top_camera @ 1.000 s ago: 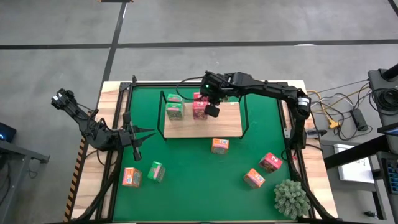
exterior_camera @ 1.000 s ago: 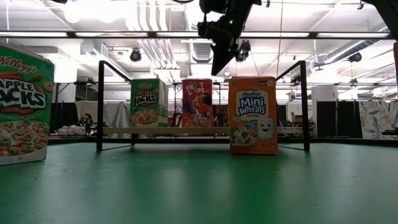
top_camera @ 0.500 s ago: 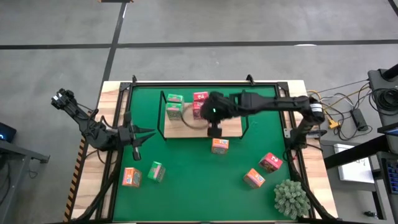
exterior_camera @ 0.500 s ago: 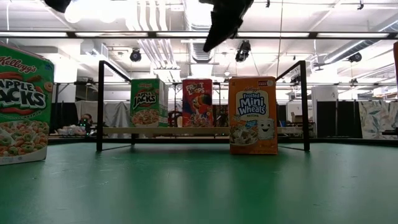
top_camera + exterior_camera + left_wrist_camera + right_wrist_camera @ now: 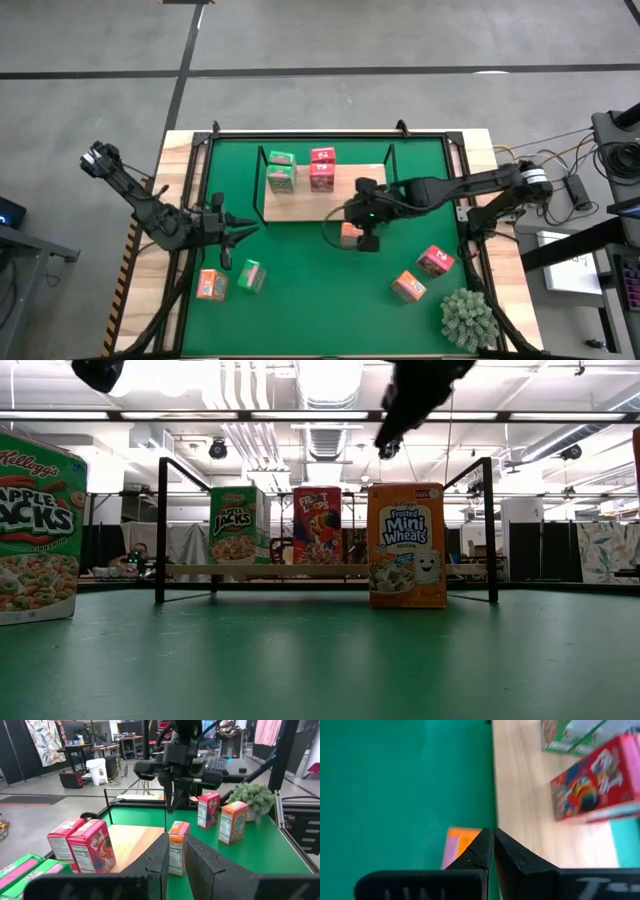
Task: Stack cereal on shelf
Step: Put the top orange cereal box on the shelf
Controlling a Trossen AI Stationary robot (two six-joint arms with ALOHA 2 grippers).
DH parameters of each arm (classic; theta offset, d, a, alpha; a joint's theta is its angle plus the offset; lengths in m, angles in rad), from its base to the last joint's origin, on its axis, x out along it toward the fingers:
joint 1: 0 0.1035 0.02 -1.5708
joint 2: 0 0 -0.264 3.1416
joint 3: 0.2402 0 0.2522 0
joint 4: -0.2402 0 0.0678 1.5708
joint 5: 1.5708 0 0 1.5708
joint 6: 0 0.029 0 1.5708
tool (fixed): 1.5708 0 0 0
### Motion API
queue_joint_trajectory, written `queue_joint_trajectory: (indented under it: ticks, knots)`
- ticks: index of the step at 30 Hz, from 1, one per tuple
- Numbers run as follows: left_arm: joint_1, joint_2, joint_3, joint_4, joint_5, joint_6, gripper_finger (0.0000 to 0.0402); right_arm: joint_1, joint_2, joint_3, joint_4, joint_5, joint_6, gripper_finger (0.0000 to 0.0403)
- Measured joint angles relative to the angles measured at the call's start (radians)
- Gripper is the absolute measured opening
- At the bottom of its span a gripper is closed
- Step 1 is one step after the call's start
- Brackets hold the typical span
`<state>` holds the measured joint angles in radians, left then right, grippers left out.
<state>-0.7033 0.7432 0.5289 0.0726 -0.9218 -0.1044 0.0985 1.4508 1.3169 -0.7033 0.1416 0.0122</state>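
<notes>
In the high view the right gripper (image 5: 367,240) hangs just below centre of the frame, directly over the orange box (image 5: 349,233) that stands on the green mat (image 5: 300,290) just in front of the shelf (image 5: 325,198). Its own camera shows the two fingers (image 5: 479,851) pressed nearly together, a thin slit between them and nothing held; the orange box (image 5: 459,847) lies beneath the tips, slightly to one side, and the shelf board (image 5: 530,810) with a red box (image 5: 592,787) and green boxes (image 5: 572,735) sits beyond. In the low view the gripper (image 5: 390,435) is at top centre, clearly above the orange box (image 5: 406,544) and not touching it.

On the shelf, upper centre of the high view, stand two green boxes (image 5: 281,170) and two red boxes (image 5: 322,168), side by side at its left half. More cereal is on the mat: an orange box (image 5: 210,285) and a green box (image 5: 251,276) at lower left, a red box (image 5: 434,261) and an orange box (image 5: 407,287) at lower right, near the plant (image 5: 468,318).

The left gripper (image 5: 232,235) waits at the mat's left edge, mid-left of the frame. Its fingers (image 5: 160,860) look narrowly parted, though the view is close and I can only say nearly closed, with nothing between them.
</notes>
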Motion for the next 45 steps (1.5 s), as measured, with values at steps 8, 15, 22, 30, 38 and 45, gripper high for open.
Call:
queue_joint_trajectory:
  ticks: [8, 15, 22, 30, 38, 45]
  knots:
    - [0.000, 0.032, 0.024, 0.015, -0.002, 0.016, 0.0039, 0.025, -0.077, -0.091, -0.001, -0.018, 0.110, 0.0032]
    - [0.000, 0.070, 0.049, 0.013, -0.002, 0.017, 0.0039, 0.043, -0.059, -0.106, 0.007, -0.019, 0.112, 0.0144]
    - [0.000, 0.100, 0.075, 0.007, -0.003, 0.070, 0.0039, 0.055, -0.010, -0.108, 0.010, -0.007, 0.148, 0.0271]
    - [0.000, 0.114, 0.091, -0.002, -0.003, 0.101, 0.0039, 0.054, 0.041, -0.109, 0.005, 0.043, 0.187, 0.0313]
    - [0.000, 0.116, 0.096, -0.002, -0.003, 0.119, 0.0039, 0.054, 0.091, -0.110, 0.005, 0.042, 0.187, 0.0272]
    - [0.000, 0.118, 0.096, -0.002, -0.003, 0.119, 0.0039, 0.054, 0.087, -0.110, 0.005, 0.042, 0.199, 0.0216]
